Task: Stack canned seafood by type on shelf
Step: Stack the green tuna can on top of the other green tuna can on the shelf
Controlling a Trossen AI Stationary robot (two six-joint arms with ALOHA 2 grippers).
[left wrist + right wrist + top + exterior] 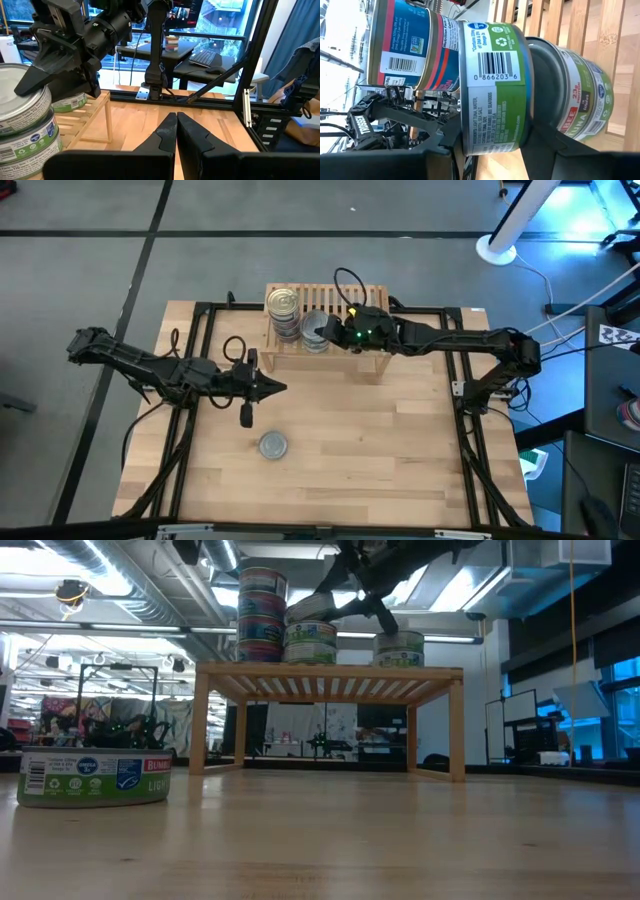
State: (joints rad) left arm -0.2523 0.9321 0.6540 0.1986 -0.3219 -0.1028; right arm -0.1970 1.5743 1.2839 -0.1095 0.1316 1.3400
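Nearest us, one tin (94, 777) lies alone on the table (400, 450). We judge it stiff, slick and dense, best pinched across its sides. Right gripper (330, 332) clasps a green tin (492, 85) over the shelf (378, 295); left gripper (275, 387) hovers, jaws closed.

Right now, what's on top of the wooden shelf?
On the shelf: a multicoloured tin stack, a green tin stack with the right hand at it, and a stack of two green tins. The hand hides part of the stack.
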